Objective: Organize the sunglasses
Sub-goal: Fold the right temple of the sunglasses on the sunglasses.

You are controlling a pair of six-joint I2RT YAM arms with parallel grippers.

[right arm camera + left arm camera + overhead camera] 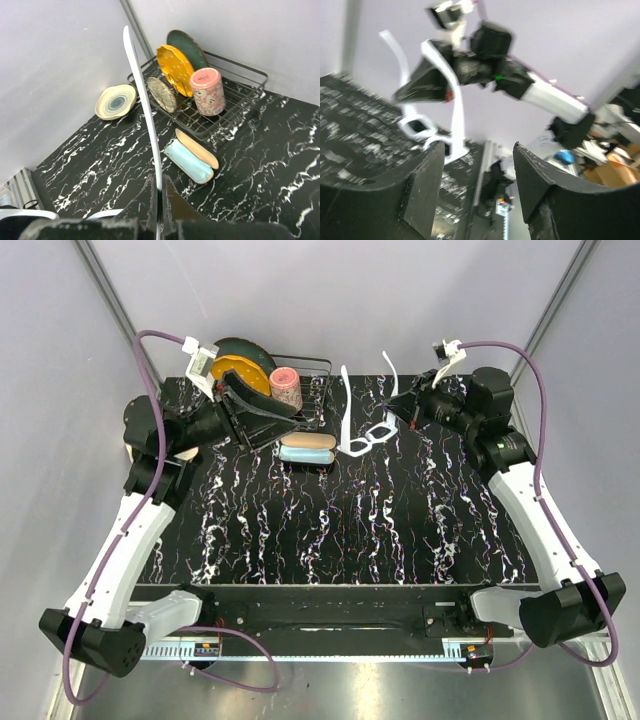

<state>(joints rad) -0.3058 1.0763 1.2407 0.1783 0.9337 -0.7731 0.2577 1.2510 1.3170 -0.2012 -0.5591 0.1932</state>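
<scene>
Right gripper: jaws pinched on one slim arm of the thin white-framed sunglasses. Arms unfolded, lenses high over the far centre of the black marbled table. Left gripper: spread, empty. Open oblong pale-blue-lined case just beside. Judged: grasp made; folding and casing remain.

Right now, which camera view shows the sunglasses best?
Top external: the whole sunglasses show, with both arms raised. The left wrist view shows them blurred. The right wrist view shows only one slim arm, pinched in the right gripper, and parts of the frame.
</scene>
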